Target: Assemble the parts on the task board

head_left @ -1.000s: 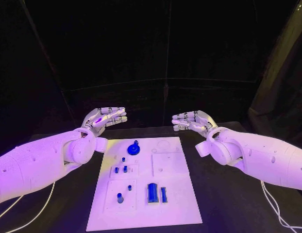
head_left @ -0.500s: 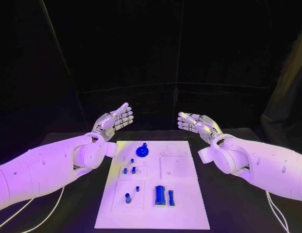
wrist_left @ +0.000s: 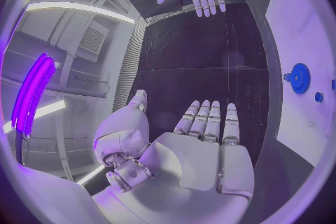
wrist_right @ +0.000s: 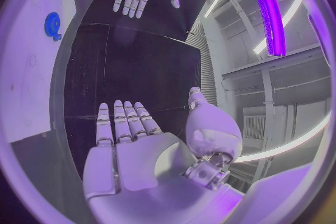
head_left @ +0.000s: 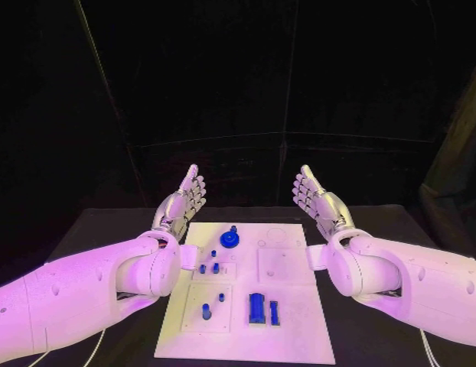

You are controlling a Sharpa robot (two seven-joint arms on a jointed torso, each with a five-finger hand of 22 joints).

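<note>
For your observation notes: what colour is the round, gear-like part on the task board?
Blue. The gear-like part shows best in the left wrist view.

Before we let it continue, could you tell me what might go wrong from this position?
Both hands, left hand and right hand, are open and raised beyond the white board, holding nothing. Coming down, they might knock the small upright blue pegs or the blue gear. The hands are well apart, so they are unlikely to collide.

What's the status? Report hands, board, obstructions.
Left robot hand open, right robot hand open, both raised above the table. Task board untouched, blue parts lying on it. Nothing in the way.
</note>
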